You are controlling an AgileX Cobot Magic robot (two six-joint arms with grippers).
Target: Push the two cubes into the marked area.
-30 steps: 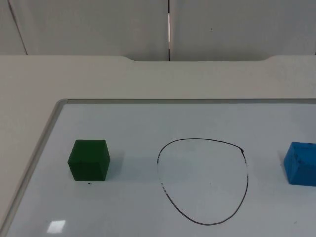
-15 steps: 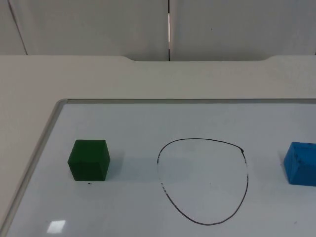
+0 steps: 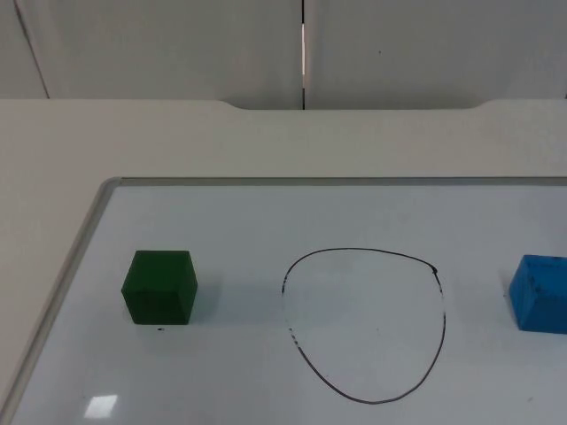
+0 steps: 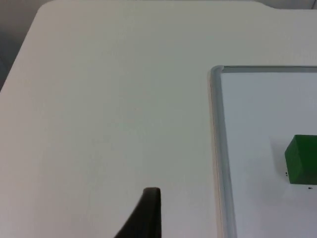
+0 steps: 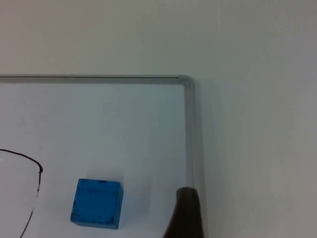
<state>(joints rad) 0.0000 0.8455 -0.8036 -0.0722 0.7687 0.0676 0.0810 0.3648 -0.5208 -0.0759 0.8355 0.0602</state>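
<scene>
A green cube stands on the left part of a whiteboard, and a blue cube on its right part. Between them is a black hand-drawn oval, with both cubes outside its line. My left gripper hangs over the bare table, outside the board's frame, well apart from the green cube. My right gripper is over the board's right frame edge, a short way from the blue cube; a stretch of the oval's line lies beyond that cube.
The whiteboard has a thin grey frame with rounded corners and lies on the white table. A grey partition wall closes the far side.
</scene>
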